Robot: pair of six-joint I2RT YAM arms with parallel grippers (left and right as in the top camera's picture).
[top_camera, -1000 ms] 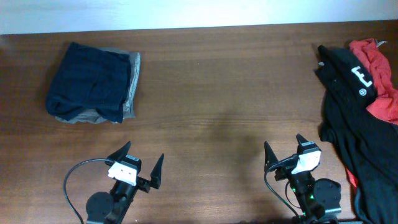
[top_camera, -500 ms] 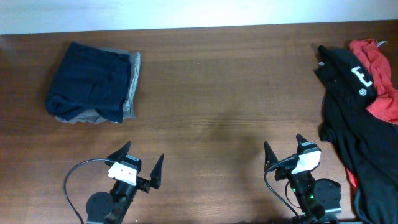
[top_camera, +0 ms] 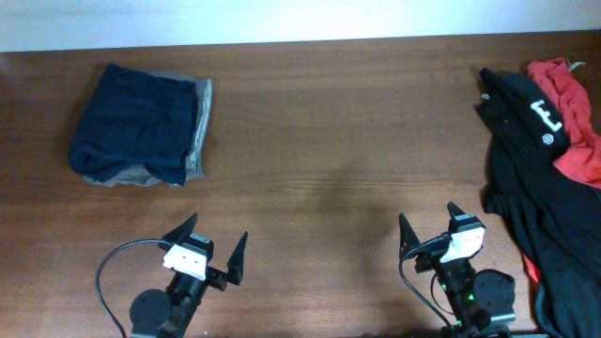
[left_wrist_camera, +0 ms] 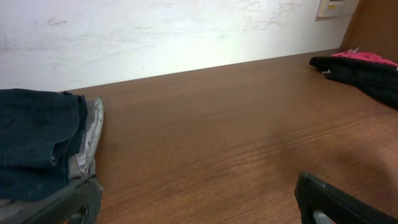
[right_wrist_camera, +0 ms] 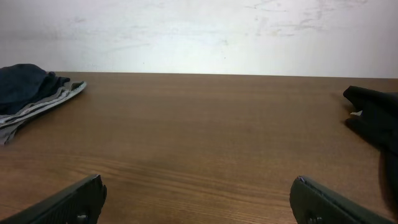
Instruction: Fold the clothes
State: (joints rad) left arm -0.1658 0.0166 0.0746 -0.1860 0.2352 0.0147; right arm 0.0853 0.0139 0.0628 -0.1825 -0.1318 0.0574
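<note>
A large black shirt (top_camera: 526, 178) with a small white round logo lies crumpled at the table's right edge, over a red garment (top_camera: 573, 141). It shows in the left wrist view (left_wrist_camera: 364, 73) and the right wrist view (right_wrist_camera: 373, 112). A folded navy garment (top_camera: 136, 122) lies on a grey one (top_camera: 199, 131) at the far left, seen also in the left wrist view (left_wrist_camera: 37, 140) and the right wrist view (right_wrist_camera: 25, 87). My left gripper (top_camera: 208, 242) is open and empty near the front edge. My right gripper (top_camera: 429, 227) is open and empty, left of the black shirt.
The brown wooden table (top_camera: 338, 160) spans the view, with a pale wall (left_wrist_camera: 155, 31) behind its far edge. A black cable (top_camera: 108, 272) loops beside the left arm's base.
</note>
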